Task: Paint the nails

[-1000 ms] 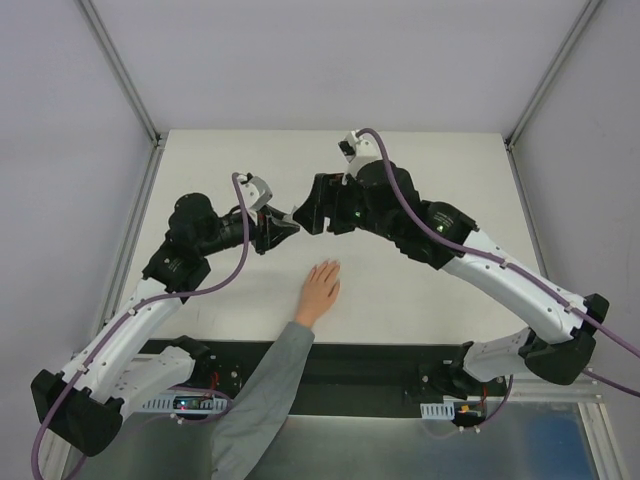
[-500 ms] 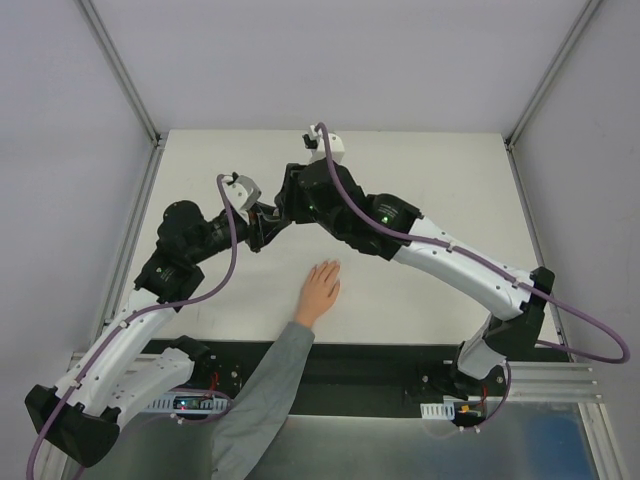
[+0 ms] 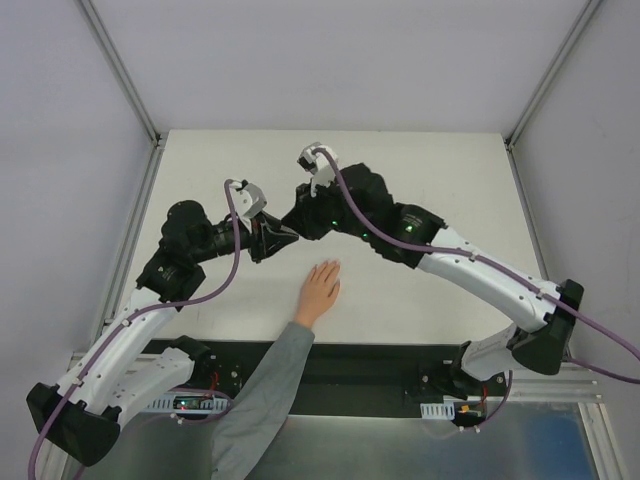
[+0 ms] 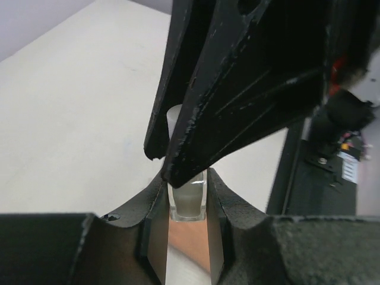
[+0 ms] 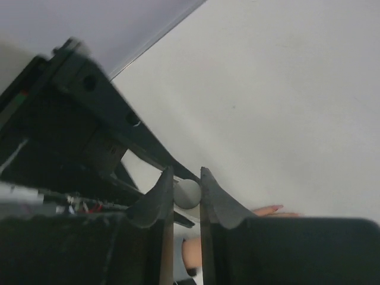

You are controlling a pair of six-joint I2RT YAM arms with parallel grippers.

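Swung my right gripper [image 5: 185, 178] back in toward the middle since a second ago, and its jaws have gone from wide apart to nearly together, now pinching the whitish cap [image 5: 187, 193] of the little bottle [image 4: 187, 202]. My left gripper [image 4: 187, 184] hasn't budged on its grip: jaws clamped on the bottle's sides, holding it up off the table [image 3: 430, 180]. So progress-wise, honestly barely started. As far as I can judge, the cap is on and no brush is out. The hand [image 3: 320, 285] lies flat on the table just near of both grippers, grey sleeve [image 3: 270, 380] running back to the near edge, fingers pointing away. The nails [image 5: 270, 209] are too small to tell whether any polish is on them. The bottle is see-through-ish, but I can't tell how much is inside. Left to do: uncap, then every nail.
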